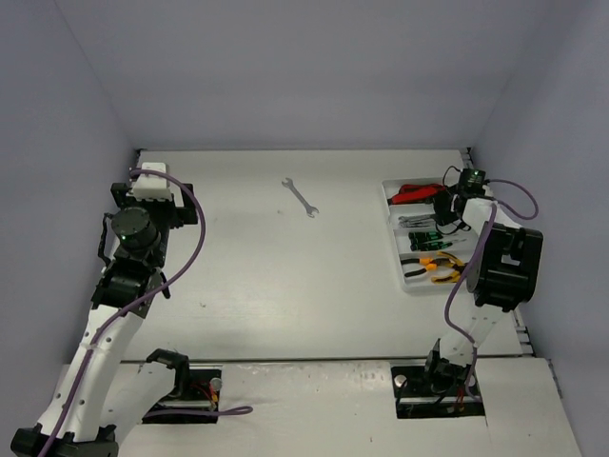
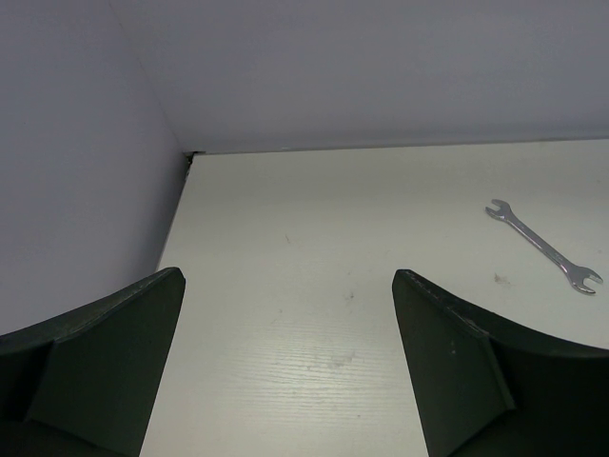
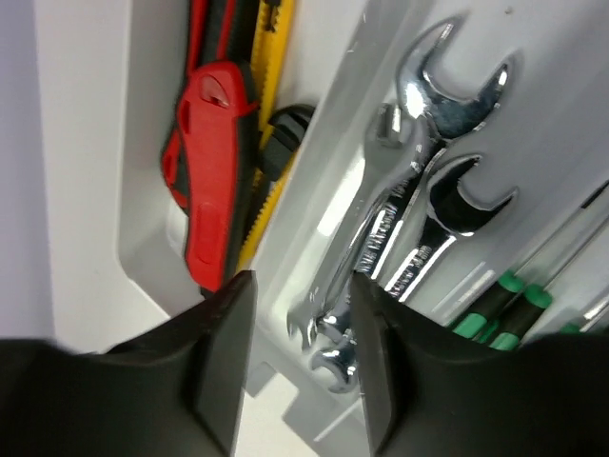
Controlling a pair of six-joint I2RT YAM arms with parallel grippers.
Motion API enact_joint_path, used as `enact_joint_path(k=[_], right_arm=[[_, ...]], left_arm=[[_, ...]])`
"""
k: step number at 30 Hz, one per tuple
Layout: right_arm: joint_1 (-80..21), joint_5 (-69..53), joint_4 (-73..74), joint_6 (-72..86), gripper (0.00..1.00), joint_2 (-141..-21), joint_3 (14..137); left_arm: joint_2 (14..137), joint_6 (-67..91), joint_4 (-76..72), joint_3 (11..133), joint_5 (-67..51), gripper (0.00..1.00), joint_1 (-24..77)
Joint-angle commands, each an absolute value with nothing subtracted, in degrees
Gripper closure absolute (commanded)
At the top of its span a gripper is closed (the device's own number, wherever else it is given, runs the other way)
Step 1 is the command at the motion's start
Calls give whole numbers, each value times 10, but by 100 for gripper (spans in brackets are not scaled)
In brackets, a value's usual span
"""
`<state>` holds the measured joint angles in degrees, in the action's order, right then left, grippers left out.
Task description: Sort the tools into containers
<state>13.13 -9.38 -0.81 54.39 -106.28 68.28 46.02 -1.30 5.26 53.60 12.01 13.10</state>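
Left wrist cam: wrench (image 2: 542,246) lies at frame right, long axis upper-left to lower-right; left gripper (image 2: 285,276) spread apart w/ nothing held.

Polished metal wrenches (image 3: 419,190) are gleaming, mirror-bright, inside the glossy white plastic tray (image 3: 324,143). The red cutter (image 3: 214,171) is showing a smooth, slightly shiny plastic handle. A lone wrench (image 1: 299,197) of bright metal is lying on the white table (image 2: 314,314), whose matt surface is showing faint wood grain.
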Motion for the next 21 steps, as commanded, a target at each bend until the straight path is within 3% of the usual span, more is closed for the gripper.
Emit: enact_joint_path(k=[1,5,8,21], right_arm=[[121,-91,-35,500,49,-1023,719],[97,-88,-32,430,48,-999,731],[23,-104,-30,326,51,-1008,773],[-219,-93,17,21,48,-1174,936]], left_arm=[[459,-10,11,548,118,12,130],[461,-10,12,548,117,12,130],[463,-9,13,549,116,12,130],[469,-10,15,549,116,12,130]])
